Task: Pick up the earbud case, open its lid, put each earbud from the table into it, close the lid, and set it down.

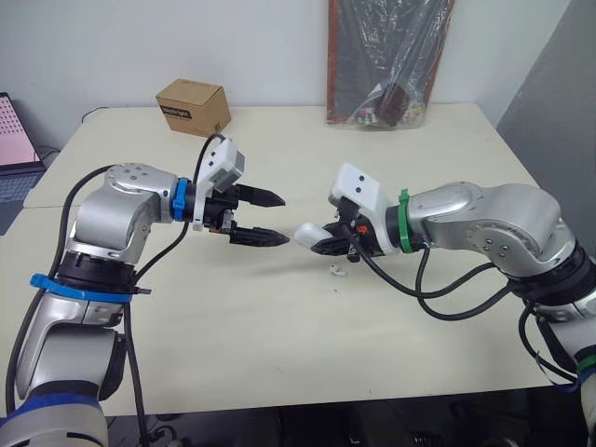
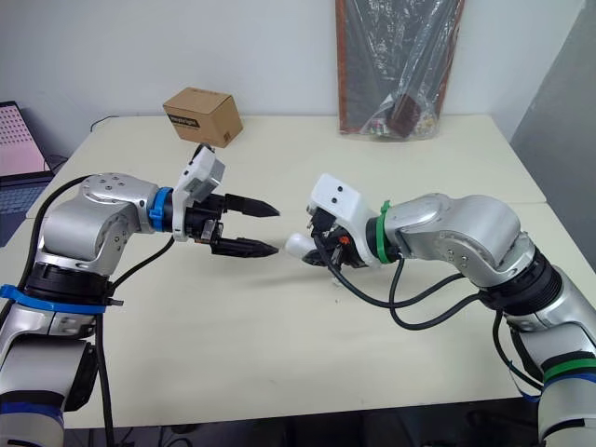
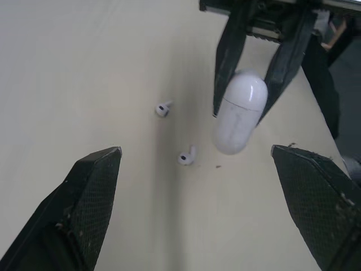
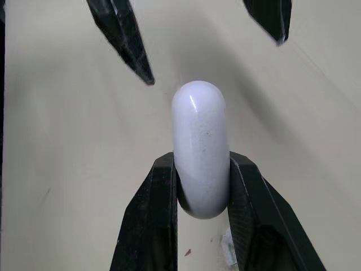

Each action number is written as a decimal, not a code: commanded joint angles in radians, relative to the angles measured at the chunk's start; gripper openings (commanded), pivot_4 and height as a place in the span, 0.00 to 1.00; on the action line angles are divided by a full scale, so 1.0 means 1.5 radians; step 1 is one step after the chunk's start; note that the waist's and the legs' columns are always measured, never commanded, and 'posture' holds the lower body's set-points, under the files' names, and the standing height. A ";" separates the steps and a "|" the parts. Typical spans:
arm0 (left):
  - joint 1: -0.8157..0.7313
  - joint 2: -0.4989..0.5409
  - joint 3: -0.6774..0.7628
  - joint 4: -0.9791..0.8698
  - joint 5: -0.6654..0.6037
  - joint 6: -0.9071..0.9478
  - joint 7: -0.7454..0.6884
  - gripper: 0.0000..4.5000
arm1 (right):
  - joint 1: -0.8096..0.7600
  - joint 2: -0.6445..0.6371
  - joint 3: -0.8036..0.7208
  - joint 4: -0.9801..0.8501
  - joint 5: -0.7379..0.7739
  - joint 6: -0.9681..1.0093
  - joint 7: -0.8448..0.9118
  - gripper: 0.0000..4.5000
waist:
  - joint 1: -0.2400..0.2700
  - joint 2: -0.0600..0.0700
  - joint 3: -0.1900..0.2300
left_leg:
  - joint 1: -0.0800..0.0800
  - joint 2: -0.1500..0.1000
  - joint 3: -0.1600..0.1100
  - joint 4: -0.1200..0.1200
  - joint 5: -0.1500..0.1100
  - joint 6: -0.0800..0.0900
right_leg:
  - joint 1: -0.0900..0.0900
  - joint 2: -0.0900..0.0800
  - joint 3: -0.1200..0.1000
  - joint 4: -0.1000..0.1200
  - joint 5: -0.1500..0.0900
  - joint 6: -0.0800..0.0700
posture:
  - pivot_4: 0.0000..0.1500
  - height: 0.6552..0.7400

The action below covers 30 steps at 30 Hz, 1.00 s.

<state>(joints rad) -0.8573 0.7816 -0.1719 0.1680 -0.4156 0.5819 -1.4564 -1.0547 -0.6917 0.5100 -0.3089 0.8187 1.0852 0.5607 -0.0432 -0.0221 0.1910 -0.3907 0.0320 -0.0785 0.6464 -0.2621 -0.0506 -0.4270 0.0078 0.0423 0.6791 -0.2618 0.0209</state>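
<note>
Left eye view: my right pincer is clamped on the earbud case and holds it in the air over the middle of the bench. The case is white, pill-shaped, lid shut. One rounded end sticks out past my fingertips toward my left side.

Right wrist view: both fingers press flat on opposite sides of the case, near its rear end. The rest of it is clear of the grip.

My left pincer hangs wide open and empty. It is level with the case, tips pointed at it, close but not touching. In the left wrist view the case sits between my two spread fingers and well ahead of them.

Two earbuds lie loose on the bench below the case, near the middle. One earbud and the other earbud are near each other but not touching, both on their sides.

Other items:
- A cardboard box near the far left corner.
- A plastic-wrapped panel standing at the far edge against the wall.
- A laptop past the left edge; I can't tell what it rests on.
</note>
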 commanded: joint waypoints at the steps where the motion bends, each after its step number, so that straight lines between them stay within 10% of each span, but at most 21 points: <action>1: -0.013 -0.001 -0.002 -0.027 0.000 -0.005 -0.016 0.79 | -0.022 0.017 -0.008 -0.020 -0.051 -0.017 0.038 0.17 | 0.000 0.000 0.000 | 0.000 0.000 0.000 0.000 0.000 0.000 | 0.000 0.000 0.000 0.000 0.000 0.000 | 1.00 1.00; 7: -0.019 -0.013 -0.009 -0.031 0.011 -0.017 -0.018 0.36 | -0.027 0.049 -0.021 -0.013 -0.106 -0.007 0.078 0.17 | 0.001 0.000 0.000 | 0.000 0.000 0.000 0.000 0.000 0.000 | 0.000 0.000 0.000 0.000 0.000 -0.001 | 1.00 1.00; 30: -0.012 -0.017 -0.027 -0.059 0.022 -0.018 -0.071 0.18 | -0.024 0.093 -0.025 -0.012 -0.194 0.009 0.165 0.17 | -0.001 0.000 0.000 | 0.000 0.000 0.000 0.001 0.000 0.000 | 0.000 0.000 0.000 0.001 0.001 -0.001 | 1.00 1.00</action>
<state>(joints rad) -0.8584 0.7605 -0.2073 0.1238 -0.3583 0.5563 -1.5417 -1.0748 -0.5685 0.4890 -0.2899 0.5314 1.1209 0.8001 -0.0442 -0.0221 0.1910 -0.3912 0.0318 -0.0788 0.6473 -0.2621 -0.0506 -0.4272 0.0074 0.0419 0.6802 -0.2609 0.0194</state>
